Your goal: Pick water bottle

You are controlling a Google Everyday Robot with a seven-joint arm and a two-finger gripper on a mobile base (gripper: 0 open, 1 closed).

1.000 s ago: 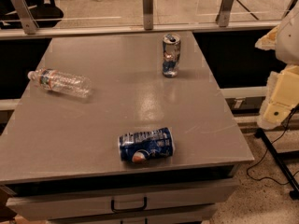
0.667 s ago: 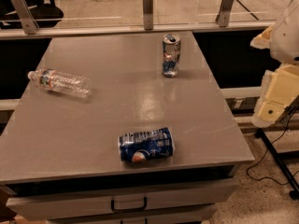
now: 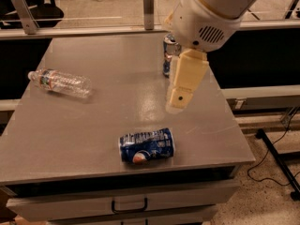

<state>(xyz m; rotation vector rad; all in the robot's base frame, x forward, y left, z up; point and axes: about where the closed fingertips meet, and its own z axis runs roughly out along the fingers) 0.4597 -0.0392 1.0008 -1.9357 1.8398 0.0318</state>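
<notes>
**Camera view.** Grey flat tabletop [image 3: 117,102], seen from above its front edge.

- Small clear ribbed plastic water bottle [image 3: 60,82], white cap. It lies on its side close to the left edge, roughly midway between the front-left and far-left corners. The cap points at the left edge and the body angles toward the front-right. Nothing touches it.
- Cream-coloured tool [image 3: 177,100]. It hangs from the white rounded arm [image 3: 211,13] over the right half of the tabletop, off the surface and well apart from the water bottle. Released or clenched: released. I see nothing carried in it.
- Dark blue Pepsi can [image 3: 146,145], on its side near the front edge.
- Silver-and-blue can [image 3: 167,55], upright near the far edge, partly hidden behind the tool.

**Step in hand (my judgement):** the reach across to the water bottle, with the grasp not yet begun.

**Notes for doing it well:**
- Travel left between the two cans, keeping enough height to clear the Pepsi can.
- Turn the wrist so the closing line crosses the bottle's short axis.
- Aim at mid-body, not the cap end.
- Come down straight, since a round, light bottle will likely roll if one side is nudged first.
- Squeeze moderately, because the thin ribbed wall probably gives.
</notes>
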